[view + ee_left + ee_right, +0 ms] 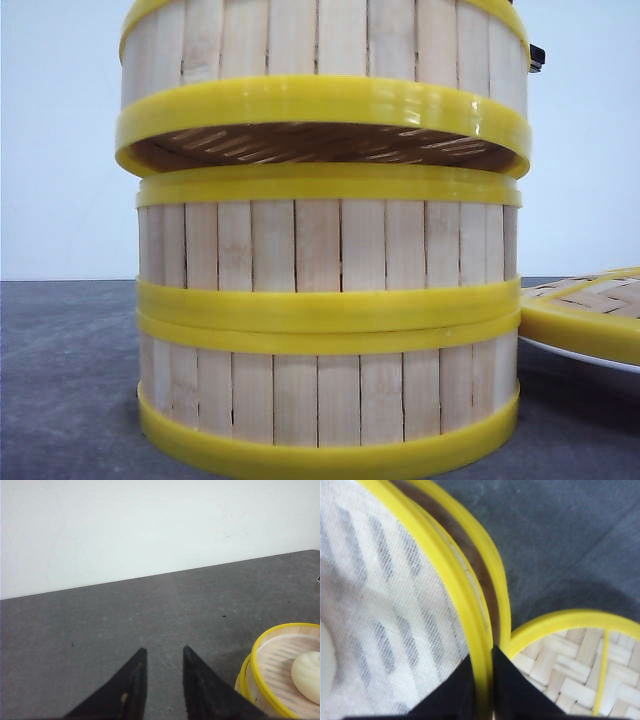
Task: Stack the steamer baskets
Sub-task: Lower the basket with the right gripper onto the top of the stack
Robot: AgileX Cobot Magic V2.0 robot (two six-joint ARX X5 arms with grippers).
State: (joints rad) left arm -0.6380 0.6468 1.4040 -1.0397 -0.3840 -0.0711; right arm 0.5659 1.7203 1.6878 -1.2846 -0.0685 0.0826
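Dark grey stone-look tabletop [70, 380] runs back to a plain white wall [60, 130]; on it, filling the front view, two round steamer baskets of vertical pale bamboo slats with thick yellow plastic rims stand stacked, the lower basket [328, 395] on the table and the middle basket [328, 245] squarely on top of it, their rims touching; both sit upright, round axis vertical, open side up; a third, matching top basket [325, 50] is held just above the middle one, slightly tilted so that its slatted underside shows, a gap between its bottom rim and the rim below; the right gripper [482, 680] pinches this top basket's yellow rim [470, 610] between its black fingers [512, 687], one finger inside over the white mesh liner [385, 605], one outside; just beyond the outer finger lies a flat yellow-rimmed woven bamboo lid [570, 665], resting on a white plate [580, 355]; the left gripper [163, 655] hangs over bare table, its black fingers parted and holding nothing; off to one side of it is the held basket's open top [285, 665] with a white steamed bun [310, 675] inside.
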